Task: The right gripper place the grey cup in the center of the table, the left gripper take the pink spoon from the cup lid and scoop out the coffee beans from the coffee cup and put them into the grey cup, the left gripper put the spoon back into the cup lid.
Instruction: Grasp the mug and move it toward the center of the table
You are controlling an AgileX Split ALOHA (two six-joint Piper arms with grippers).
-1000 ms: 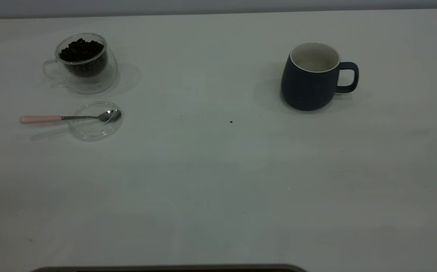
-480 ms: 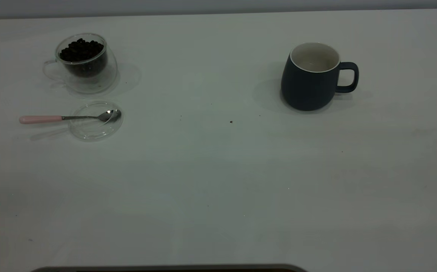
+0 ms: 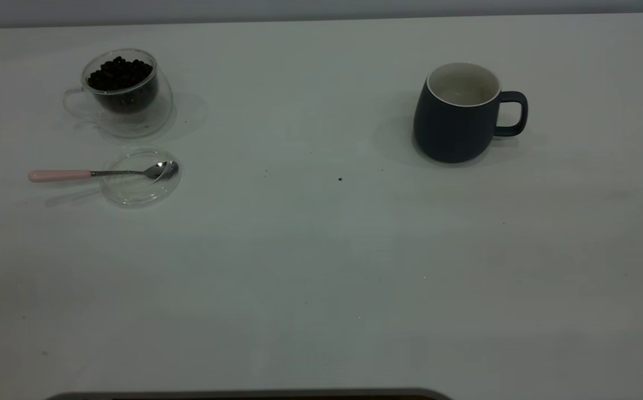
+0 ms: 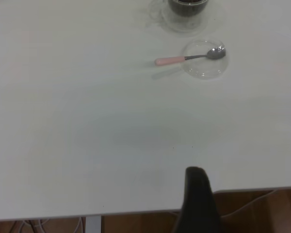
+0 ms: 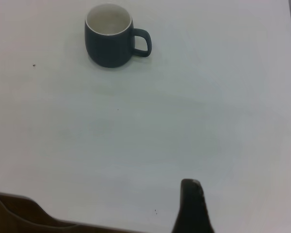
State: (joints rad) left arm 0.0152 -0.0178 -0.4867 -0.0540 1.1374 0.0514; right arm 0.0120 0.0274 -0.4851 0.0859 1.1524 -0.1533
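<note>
The grey cup (image 3: 457,119) stands upright and empty at the back right of the table, its handle toward the right edge; the right wrist view shows it too (image 5: 109,39). At the back left the coffee cup (image 3: 127,105) holds the coffee beans (image 3: 119,73). Just in front of it lies the cup lid (image 3: 132,194), with the pink spoon (image 3: 58,175) resting bowl-in-lid, handle pointing left. Neither arm appears in the exterior view. My left gripper (image 4: 198,194) hangs at the table's near edge, far from the pink spoon (image 4: 169,60) and cup lid (image 4: 203,72). My right gripper (image 5: 191,204) sits well short of the grey cup.
The white table (image 3: 321,266) carries a few tiny dark specks (image 3: 340,179) near its middle. A dark strip (image 3: 244,395) lines the front edge in the exterior view. Brown floor (image 4: 262,208) shows beyond the table edge.
</note>
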